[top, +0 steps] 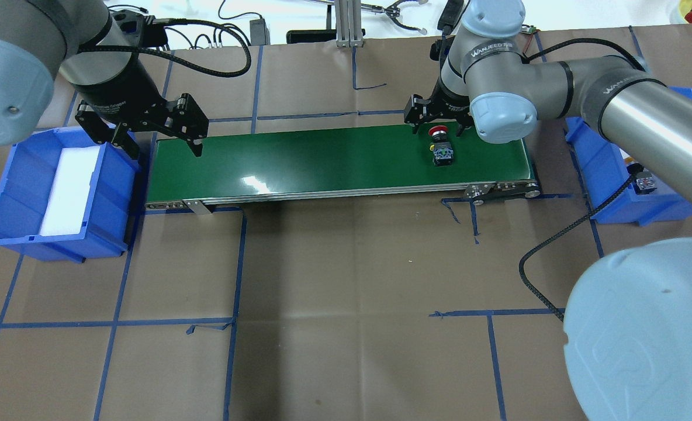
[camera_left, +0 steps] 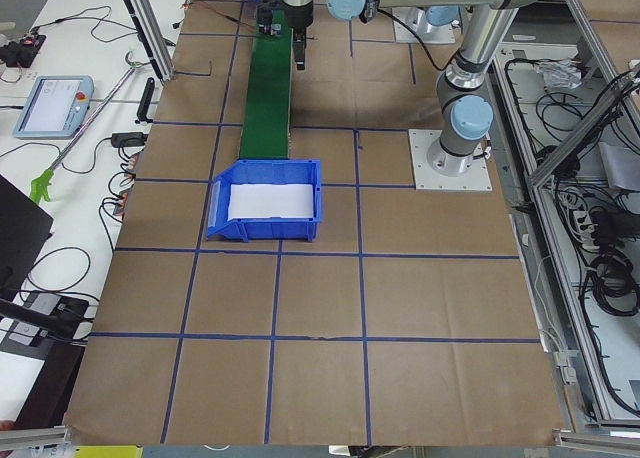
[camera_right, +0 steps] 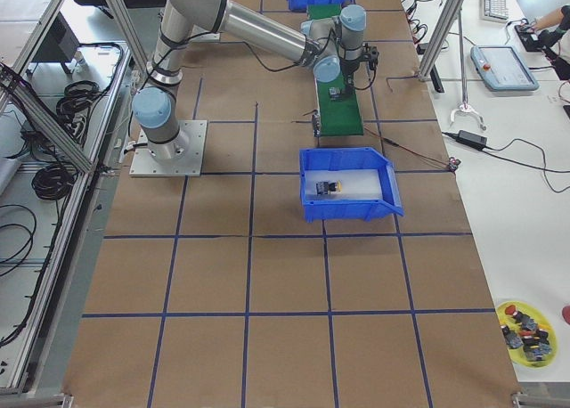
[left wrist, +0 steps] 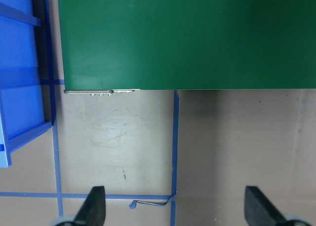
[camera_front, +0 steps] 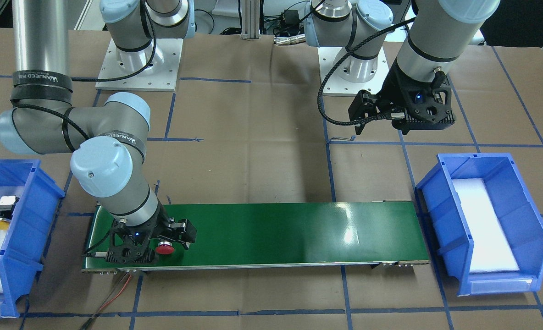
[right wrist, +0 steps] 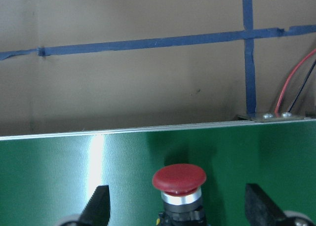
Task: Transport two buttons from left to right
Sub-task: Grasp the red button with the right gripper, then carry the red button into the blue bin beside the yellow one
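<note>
Now the right gripper straddles the red button at the belt's right end, spread wide and not clamping it. The left gripper hovers open too, holding nothing.

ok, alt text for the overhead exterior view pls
A red button lies on its side near the right end of a green conveyor belt, with the right tool open astride it. The left tool hangs open near the belt's left end, by a blue bin with a white liner; another blue bin, partly hidden by the right arm, holds a second button.
</note>
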Action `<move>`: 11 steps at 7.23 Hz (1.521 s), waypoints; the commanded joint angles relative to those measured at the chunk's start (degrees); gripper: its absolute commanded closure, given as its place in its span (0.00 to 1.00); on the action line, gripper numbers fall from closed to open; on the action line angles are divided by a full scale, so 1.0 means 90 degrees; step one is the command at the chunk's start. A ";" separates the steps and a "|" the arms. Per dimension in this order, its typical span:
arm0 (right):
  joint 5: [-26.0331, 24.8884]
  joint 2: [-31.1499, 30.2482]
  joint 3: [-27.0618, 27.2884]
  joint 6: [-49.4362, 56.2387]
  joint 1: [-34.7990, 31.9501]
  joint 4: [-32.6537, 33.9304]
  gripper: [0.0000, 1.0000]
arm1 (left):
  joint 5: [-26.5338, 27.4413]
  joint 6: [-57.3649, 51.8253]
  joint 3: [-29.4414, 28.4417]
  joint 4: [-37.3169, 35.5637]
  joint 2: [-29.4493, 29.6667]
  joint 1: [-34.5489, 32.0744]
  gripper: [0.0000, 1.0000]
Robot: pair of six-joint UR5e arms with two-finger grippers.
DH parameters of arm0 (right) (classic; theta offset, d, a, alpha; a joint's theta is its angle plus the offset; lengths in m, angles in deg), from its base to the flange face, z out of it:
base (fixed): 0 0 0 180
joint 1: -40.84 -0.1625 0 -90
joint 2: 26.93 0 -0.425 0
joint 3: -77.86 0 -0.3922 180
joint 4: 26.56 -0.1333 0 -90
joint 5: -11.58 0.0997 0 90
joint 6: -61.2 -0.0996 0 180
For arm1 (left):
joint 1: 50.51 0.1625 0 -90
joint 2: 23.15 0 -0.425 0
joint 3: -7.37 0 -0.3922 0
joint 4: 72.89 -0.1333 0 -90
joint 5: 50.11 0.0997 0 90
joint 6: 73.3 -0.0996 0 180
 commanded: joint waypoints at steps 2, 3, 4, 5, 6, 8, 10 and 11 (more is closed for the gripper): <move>-0.0067 0.0052 -0.0004 0.0083 0.0049 -0.0088 0.59 | 0.0000 0.0000 0.0000 0.0000 0.0017 0.0000 0.00; -0.0087 0.0022 -0.0014 0.0102 0.0059 -0.0126 0.93 | 0.0000 0.0000 0.0000 0.0000 0.0007 -0.0010 0.00; -0.0116 0.0002 -0.0034 0.0238 0.0078 -0.0117 0.95 | 0.0000 0.0000 0.0000 0.0000 0.0017 0.0000 0.00; -0.0126 -0.0075 -0.0053 0.0297 0.0088 -0.0156 0.95 | 0.0000 0.0000 0.0000 0.0000 0.0017 0.0000 0.00; -0.0126 -0.0279 -0.0121 0.0288 0.0165 -0.0475 0.96 | 0.0000 0.0000 0.0000 0.0000 0.0007 0.0000 0.00; -0.0039 -0.0699 -0.0597 0.0365 0.0671 -0.1380 0.96 | 0.0000 0.0000 0.0000 0.0000 0.0007 -0.0010 0.00; -0.0038 -0.0837 -0.1610 0.1588 0.1509 -0.2970 0.96 | 0.0000 0.0000 0.0000 0.0000 0.0007 0.0000 0.00; -0.0057 -0.0828 -0.2003 0.2476 0.2026 -0.3597 0.96 | 0.0000 0.0000 0.0000 0.0000 0.0026 0.0000 0.00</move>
